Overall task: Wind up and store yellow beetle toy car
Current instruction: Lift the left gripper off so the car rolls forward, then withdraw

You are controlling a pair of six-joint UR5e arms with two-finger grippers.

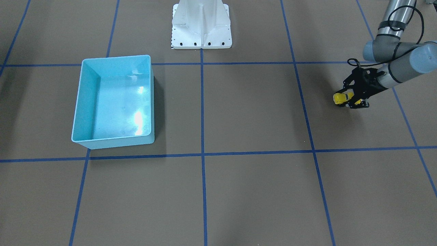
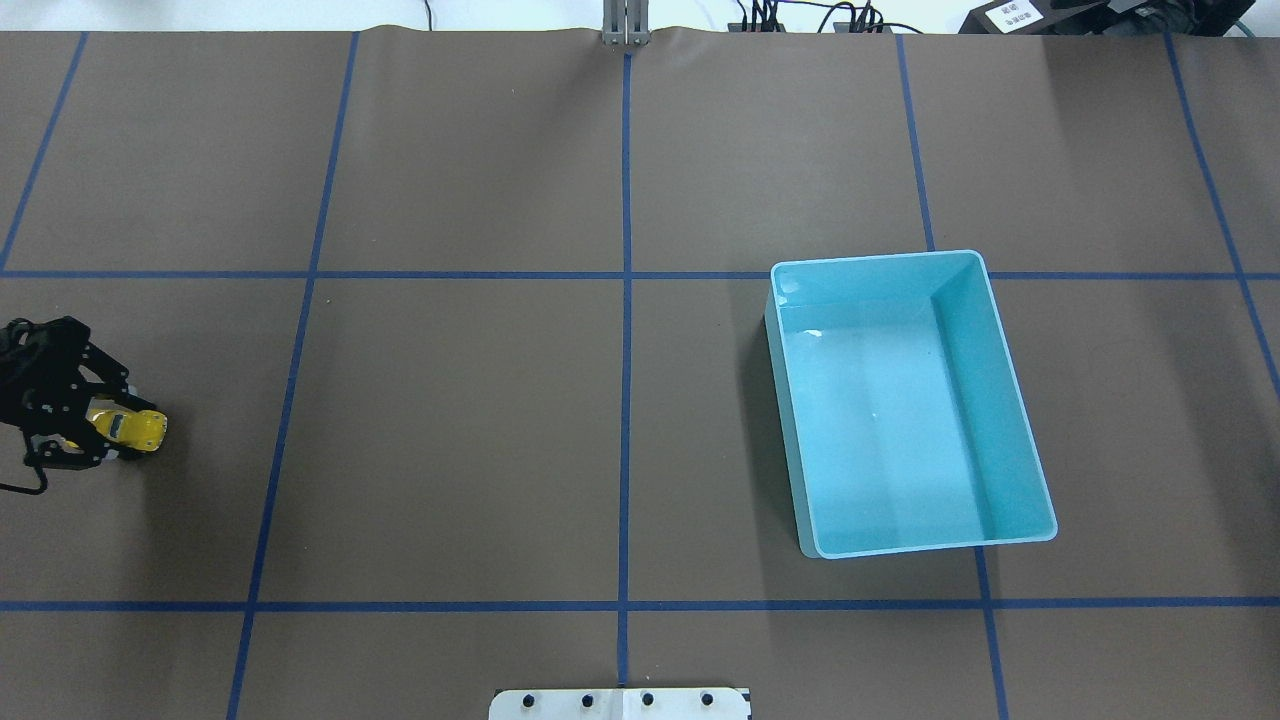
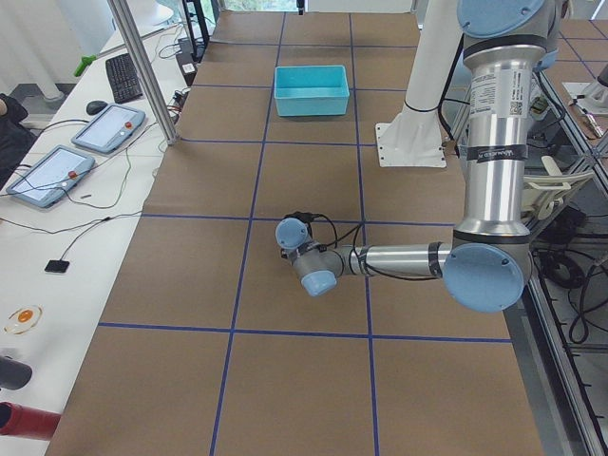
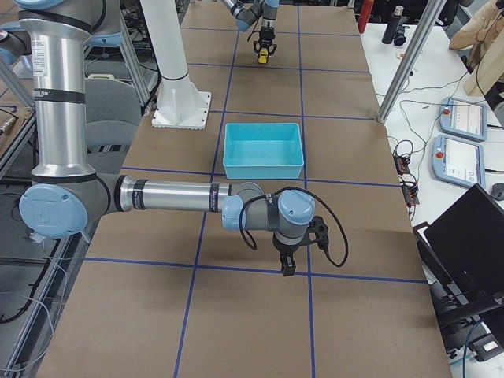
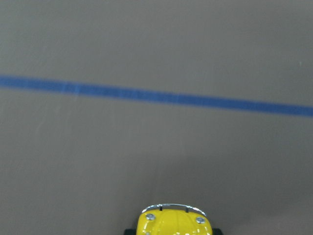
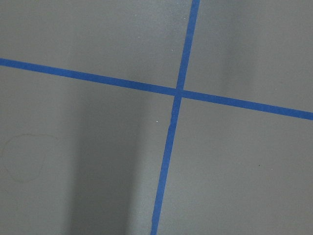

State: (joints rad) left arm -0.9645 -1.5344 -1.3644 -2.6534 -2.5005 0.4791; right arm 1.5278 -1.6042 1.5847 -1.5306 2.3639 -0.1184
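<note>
The yellow beetle toy car (image 1: 340, 98) is held between the fingers of my left gripper (image 1: 351, 99), low over the brown table at my far left. In the overhead view the car (image 2: 138, 428) sticks out of the left gripper (image 2: 112, 432) toward the table's middle. The left wrist view shows only the car's yellow nose (image 5: 175, 223) at the bottom edge. The light blue bin (image 2: 1010, 400) is empty and stands far off on my right side. My right gripper (image 4: 288, 264) shows only in the exterior right view, and it is open.
The white robot base (image 1: 201, 25) stands at the table's near-robot edge. Blue tape lines (image 2: 625, 300) divide the brown table into squares. The right wrist view shows only a tape crossing (image 6: 177, 93). Tablets and cables (image 3: 47, 171) lie on a side bench.
</note>
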